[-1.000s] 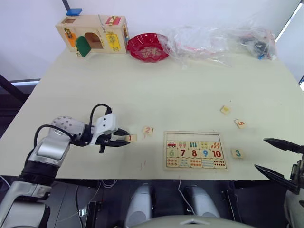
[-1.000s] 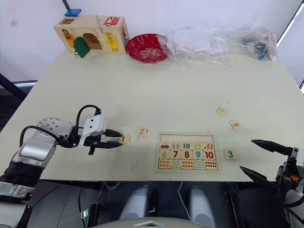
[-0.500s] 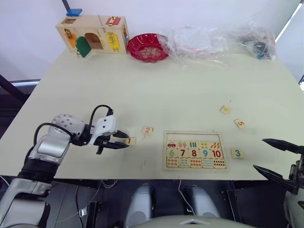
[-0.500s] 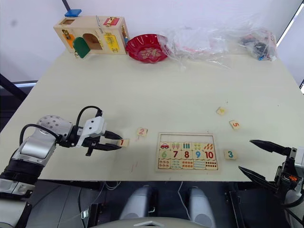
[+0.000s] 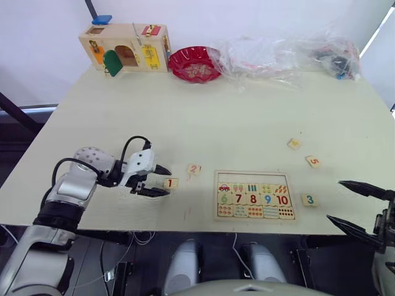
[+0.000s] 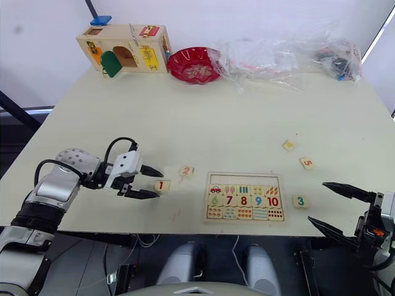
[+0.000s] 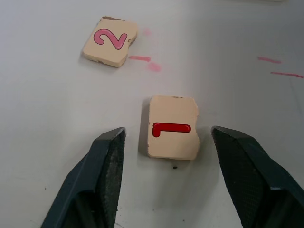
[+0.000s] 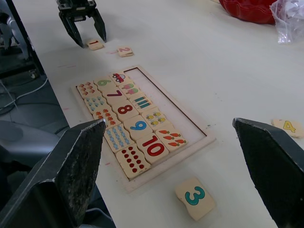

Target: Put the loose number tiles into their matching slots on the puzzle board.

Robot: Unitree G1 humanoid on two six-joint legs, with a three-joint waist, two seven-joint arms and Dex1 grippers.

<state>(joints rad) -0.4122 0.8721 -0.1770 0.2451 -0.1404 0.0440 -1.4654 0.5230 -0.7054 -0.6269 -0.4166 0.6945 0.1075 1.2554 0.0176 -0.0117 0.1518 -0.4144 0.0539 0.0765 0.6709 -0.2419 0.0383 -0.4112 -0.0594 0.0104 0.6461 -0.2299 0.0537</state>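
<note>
Tile 1 (image 7: 172,133) lies flat between open left gripper (image 7: 171,152) fingers, untouched, near table's (image 5: 203,117) front edge; right gripper (image 5: 364,206) open.

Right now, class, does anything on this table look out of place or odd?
Yes: five small pale wooden number tiles lie loose off the light-wood puzzle board, whose top row is empty. Tile 1 sits between the open left pincer.

Bright, even overhead light; table (image 5: 247,117) evenly lit, shadows soft and short. Mild glare on plastic bags (image 5: 278,49). Left wrist view: fingers (image 7: 102,166) slightly soft-focus, tile 1 (image 7: 171,127) between jaws sharp.
</note>
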